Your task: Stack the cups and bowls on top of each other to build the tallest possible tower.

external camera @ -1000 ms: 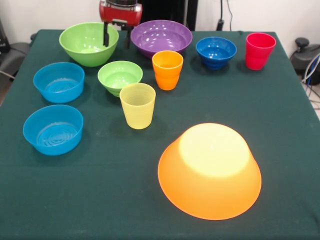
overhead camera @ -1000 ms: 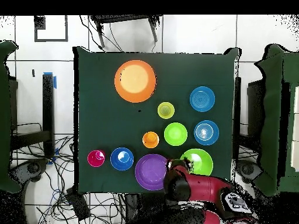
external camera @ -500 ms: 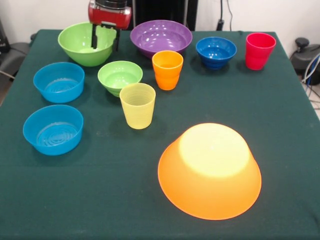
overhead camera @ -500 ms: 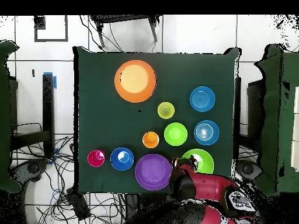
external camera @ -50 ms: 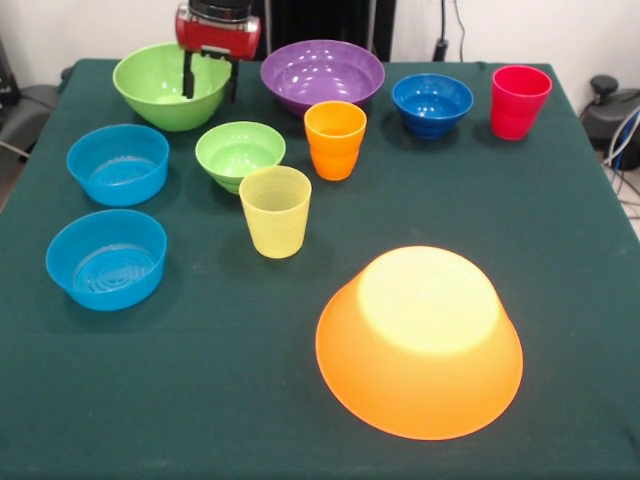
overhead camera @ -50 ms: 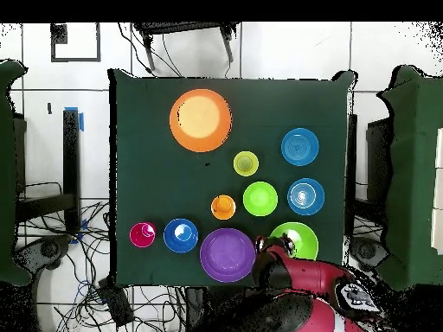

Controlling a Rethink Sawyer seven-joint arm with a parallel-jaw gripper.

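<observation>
The red and black gripper (external camera @ -50 ms: pixel 210 77) hangs over the large green plastic bowl (external camera @ -50 ms: pixel 172 86), with its two black fingers (external camera @ -50 ms: pixel 187 78) spread apart and holding nothing; one finger reaches down inside the bowl and the other stands at its rim on the side of the large purple plastic bowl (external camera @ -50 ms: pixel 322 74). In the overhead view the red arm (overhead camera @ -50 ms: pixel 303 278) covers part of this green bowl.

All things stand on a table with a dark green cloth (external camera @ -50 ms: pixel 560 220). Around the table there is a white tiled floor (overhead camera @ -50 ms: pixel 285 47) with many black cables (overhead camera @ -50 ms: pixel 86 251).

Just in front of the purple bowl is the orange ribbed plastic cup (external camera @ -50 ms: pixel 335 139), and beside that the small green bowl (external camera @ -50 ms: pixel 239 154). The translucent yellow ribbed cup (external camera @ -50 ms: pixel 275 210) is near both of them. The small dark blue bowl (external camera @ -50 ms: pixel 432 104) and the red cup (external camera @ -50 ms: pixel 519 101) are at the far edge, beside each other but apart. Two light blue bowls (external camera @ -50 ms: pixel 117 163) (external camera @ -50 ms: pixel 106 258) stand open side up along one side. The huge orange bowl (external camera @ -50 ms: pixel 419 340) lies upside down, well apart from the others, with nothing on it, so no tower is built yet.

Compared with one second ago, the gripper has moved from the gap between the green and the purple bowl to over the green bowl, and this bowl has shifted slightly away from the purple one.
</observation>
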